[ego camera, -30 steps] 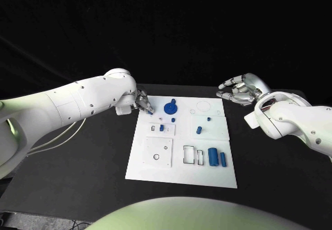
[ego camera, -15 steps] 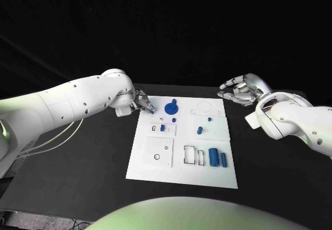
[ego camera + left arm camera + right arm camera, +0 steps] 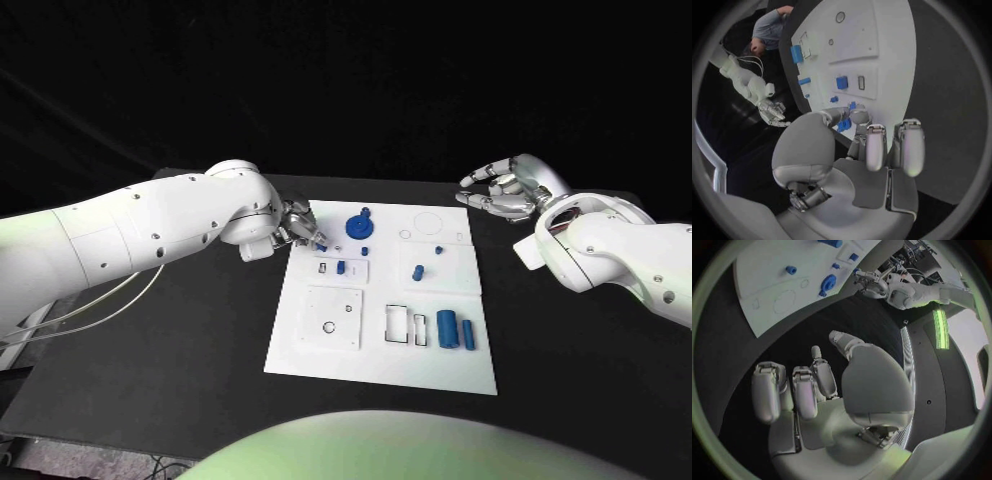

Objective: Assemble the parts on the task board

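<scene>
The white task board [image 3: 433, 370] lies in the middle of the black table. My left hand [image 3: 299, 225] hovers over its far left corner and pinches a small blue part [image 3: 320, 243] at its fingertips. The left wrist view shows that part [image 3: 852, 105] just past the fingertips [image 3: 859, 116], over the board [image 3: 886, 40]. A blue round disc part [image 3: 358, 224] lies right beside the hand. My right hand [image 3: 500, 190] hangs beyond the board's far right corner with its fingers loosely bent and apart, holding nothing.
On the board lie a small blue block [image 3: 340, 267] beside a narrow slot, a tiny blue piece [image 3: 365, 249], a short blue peg [image 3: 415, 270] and two blue cylinders [image 3: 446, 325] by rectangular cut-outs [image 3: 395, 322]. Bare black table [image 3: 173, 340] surrounds the board.
My left hand has shifted slightly right and nearer along the board's left side, carrying the small blue part. The right hand has barely moved.
</scene>
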Action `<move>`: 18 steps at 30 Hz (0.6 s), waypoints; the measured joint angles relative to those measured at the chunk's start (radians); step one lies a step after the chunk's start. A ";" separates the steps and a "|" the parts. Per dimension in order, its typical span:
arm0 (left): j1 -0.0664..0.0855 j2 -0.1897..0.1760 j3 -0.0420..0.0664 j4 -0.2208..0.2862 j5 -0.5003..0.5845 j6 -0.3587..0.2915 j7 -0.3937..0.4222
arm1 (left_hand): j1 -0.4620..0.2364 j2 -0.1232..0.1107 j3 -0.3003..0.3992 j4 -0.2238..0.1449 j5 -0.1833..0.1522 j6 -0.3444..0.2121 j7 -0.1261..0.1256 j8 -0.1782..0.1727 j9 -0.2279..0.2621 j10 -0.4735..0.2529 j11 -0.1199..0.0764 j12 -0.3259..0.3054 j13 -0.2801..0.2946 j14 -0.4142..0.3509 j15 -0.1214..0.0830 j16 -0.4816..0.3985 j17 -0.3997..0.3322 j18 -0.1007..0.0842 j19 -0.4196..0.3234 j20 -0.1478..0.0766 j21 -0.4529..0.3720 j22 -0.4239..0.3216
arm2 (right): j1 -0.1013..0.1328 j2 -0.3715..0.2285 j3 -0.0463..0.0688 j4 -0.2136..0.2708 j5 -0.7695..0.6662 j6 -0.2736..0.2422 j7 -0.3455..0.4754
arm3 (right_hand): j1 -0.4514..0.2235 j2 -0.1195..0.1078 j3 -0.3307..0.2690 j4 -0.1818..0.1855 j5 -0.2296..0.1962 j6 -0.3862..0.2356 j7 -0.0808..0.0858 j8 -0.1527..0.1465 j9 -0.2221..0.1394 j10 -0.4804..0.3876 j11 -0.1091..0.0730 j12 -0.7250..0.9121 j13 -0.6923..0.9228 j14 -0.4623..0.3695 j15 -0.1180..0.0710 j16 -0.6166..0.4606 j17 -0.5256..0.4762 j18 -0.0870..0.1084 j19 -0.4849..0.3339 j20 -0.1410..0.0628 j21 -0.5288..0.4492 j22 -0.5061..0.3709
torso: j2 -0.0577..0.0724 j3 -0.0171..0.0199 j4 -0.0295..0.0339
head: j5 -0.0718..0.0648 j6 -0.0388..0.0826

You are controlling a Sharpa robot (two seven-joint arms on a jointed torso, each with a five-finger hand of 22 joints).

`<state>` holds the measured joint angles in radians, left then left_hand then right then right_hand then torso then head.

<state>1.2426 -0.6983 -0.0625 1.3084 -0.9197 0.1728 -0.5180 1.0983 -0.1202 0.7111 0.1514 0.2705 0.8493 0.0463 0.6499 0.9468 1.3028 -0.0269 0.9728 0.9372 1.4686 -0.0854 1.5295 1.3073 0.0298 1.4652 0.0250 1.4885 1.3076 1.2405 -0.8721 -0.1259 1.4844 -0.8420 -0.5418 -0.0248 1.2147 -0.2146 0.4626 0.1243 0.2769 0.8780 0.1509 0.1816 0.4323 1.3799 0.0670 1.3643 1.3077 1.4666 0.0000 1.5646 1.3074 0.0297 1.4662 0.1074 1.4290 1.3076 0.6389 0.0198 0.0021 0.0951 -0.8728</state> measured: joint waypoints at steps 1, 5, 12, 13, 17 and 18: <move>-0.003 -0.007 0.000 0.012 -0.013 -0.002 0.002 | -0.003 0.003 0.000 0.000 0.000 0.000 0.000 0.000 -0.002 0.000 0.000 0.000 -0.001 0.000 0.000 0.000 0.000 0.000 0.000 0.000 0.000 0.000 | 0.000 0.000 0.000 0.000 0.000 0.000 0.000 | 0.000 0.000 0.000 0.000 0.000 0.000 0.000 0.000 0.000 0.000 0.000 0.000 0.000 0.000 0.000 0.000 0.000 0.000 0.000 0.000 0.000 0.000 | 0.000 0.0000 0.0001 | 0.000 0.000; -0.018 -0.025 0.000 0.047 -0.065 -0.005 0.008 | -0.005 0.003 0.001 -0.001 0.000 0.000 0.000 0.000 -0.006 0.000 0.000 0.000 -0.004 0.000 0.000 0.000 0.000 0.000 0.000 0.000 0.000 0.000 | -0.002 -0.001 0.000 0.000 0.000 0.000 0.000 | 0.000 0.000 0.000 0.000 0.000 0.000 0.000 0.000 0.000 0.000 0.000 0.000 0.000 0.000 0.000 0.000 0.000 0.000 0.000 0.000 0.000 0.000 | 0.000 -0.0001 0.0006 | 0.000 0.000; -0.036 -0.035 -0.001 0.075 -0.131 -0.005 0.012 | -0.008 0.000 0.001 -0.001 0.000 0.000 0.000 0.004 -0.009 0.000 0.000 0.000 -0.005 0.000 0.000 0.000 0.000 0.000 0.000 0.000 0.000 0.000 | -0.004 -0.001 0.000 0.000 0.000 0.001 0.000 | -0.004 -0.004 0.000 0.000 0.000 0.000 0.000 0.000 0.000 0.000 0.000 0.000 0.000 0.000 0.000 0.000 0.000 0.000 0.000 0.000 -0.006 0.000 | 0.000 -0.0009 0.0001 | 0.004 0.000; -0.038 -0.035 0.000 0.076 -0.138 -0.005 0.012 | -0.008 0.000 0.001 -0.001 0.000 0.000 0.000 0.004 -0.009 0.000 0.000 0.000 -0.006 0.000 0.000 0.000 0.000 0.000 0.000 0.000 0.000 0.000 | -0.005 -0.001 0.000 0.000 0.000 0.001 0.000 | -0.004 -0.004 0.000 0.000 0.000 0.000 0.000 0.000 0.000 0.000 0.000 0.000 0.000 0.000 0.000 0.000 0.000 0.000 0.000 0.000 -0.006 0.000 | 0.001 -0.0009 -0.0004 | 0.004 0.000; -0.040 -0.035 0.001 0.080 -0.157 -0.004 0.012 | -0.008 0.000 0.001 -0.001 0.000 0.000 0.000 0.004 -0.009 0.000 0.000 0.000 -0.006 0.000 0.000 0.000 0.000 0.000 0.000 0.000 0.000 0.000 | -0.006 0.000 0.000 0.000 0.000 0.002 0.000 | -0.004 -0.004 0.000 0.000 0.000 0.000 0.000 0.000 0.000 0.000 0.000 0.000 0.000 0.000 0.000 0.000 0.000 0.000 0.000 0.000 -0.006 0.000 | 0.002 -0.0012 -0.0019 | 0.006 0.000; -0.040 -0.034 0.001 0.080 -0.160 -0.004 0.012 | -0.011 -0.002 0.001 -0.001 0.000 0.000 0.000 0.004 -0.009 0.000 0.000 0.000 -0.006 0.000 0.000 0.000 0.000 0.000 0.000 0.000 0.000 0.000 | -0.006 0.000 0.000 0.000 0.000 0.002 0.000 | -0.004 -0.004 0.000 0.000 0.000 0.000 0.000 0.000 0.000 0.000 0.000 0.000 0.000 0.000 0.000 0.000 0.000 0.000 0.000 0.000 -0.006 0.000 | 0.002 -0.0011 -0.0020 | 0.006 0.000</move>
<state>1.2031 -0.7324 -0.0616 1.3885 -1.0796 0.1684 -0.5059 1.0872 -0.1217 0.7122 0.1501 0.2705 0.8495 0.0463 0.6542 0.9380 1.3027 -0.0268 0.9727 0.9310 1.4685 -0.0854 1.5295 1.3073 0.0298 1.4651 0.0250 1.4888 1.3075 1.2348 -0.8724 -0.1260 1.4841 -0.8420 -0.5402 -0.0248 1.2108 -0.2185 0.4626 0.1243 0.2769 0.8780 0.1509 0.1816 0.4322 1.3799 0.0670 1.3643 1.3076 1.4666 0.0000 1.5646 1.3073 0.0296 1.4661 0.1074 1.4228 1.3074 0.6406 0.0188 0.0001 0.1013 -0.8728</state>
